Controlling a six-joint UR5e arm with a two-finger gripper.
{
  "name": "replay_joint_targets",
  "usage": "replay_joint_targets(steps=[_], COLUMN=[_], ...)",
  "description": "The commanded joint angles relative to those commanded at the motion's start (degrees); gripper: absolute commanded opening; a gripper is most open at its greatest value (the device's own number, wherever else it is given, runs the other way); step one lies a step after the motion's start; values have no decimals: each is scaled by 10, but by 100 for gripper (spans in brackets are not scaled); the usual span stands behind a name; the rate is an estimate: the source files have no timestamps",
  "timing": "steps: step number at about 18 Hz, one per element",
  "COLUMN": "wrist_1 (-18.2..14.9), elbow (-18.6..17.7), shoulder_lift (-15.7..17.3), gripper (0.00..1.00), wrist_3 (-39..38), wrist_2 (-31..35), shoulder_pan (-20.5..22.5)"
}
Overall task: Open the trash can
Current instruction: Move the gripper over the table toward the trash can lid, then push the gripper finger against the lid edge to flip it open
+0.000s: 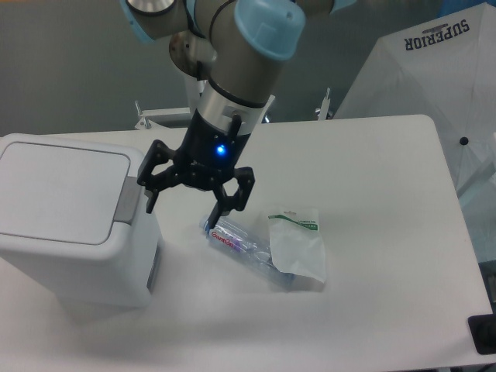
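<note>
We found the tool (183, 204) spread wide and holding nothing, hanging above the table (372, 194) just beside the right edge of the trash can (74, 225), which stood to the tool's camera-left with its flat lid (58, 190) shut. The grey push-latch (129, 200) lay on the can's near-right edge, close under the left finger (149, 195), though we could not tell from this single view whether that finger was touching it or hanging above it. We judged the main risk to be a miss: with the fingers so far apart, one tip might come down on the rounded corner or the lid panel rather than on the latch, and the lid would not release. A sideways push instead of a downward one could slide or tip the can, for nothing seemed to hold it to the table. Below and to the camera-right of the tool lay a plastic water bottle (232, 242) and a clear plastic bag (296, 246) with a green label; the right finger (215, 215) hung just over the bottle's cap end, so we reckoned a low descent could strike the bottle and send it rolling.
</note>
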Motion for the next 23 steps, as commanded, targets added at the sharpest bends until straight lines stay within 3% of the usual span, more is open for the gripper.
replay_joint_targets(steps=[23], wrist_1=[4], elbow=[-44], shoulder_lift=[13], gripper=[100], wrist_3=[5], wrist_2=[6], shoulder_pan=[-15])
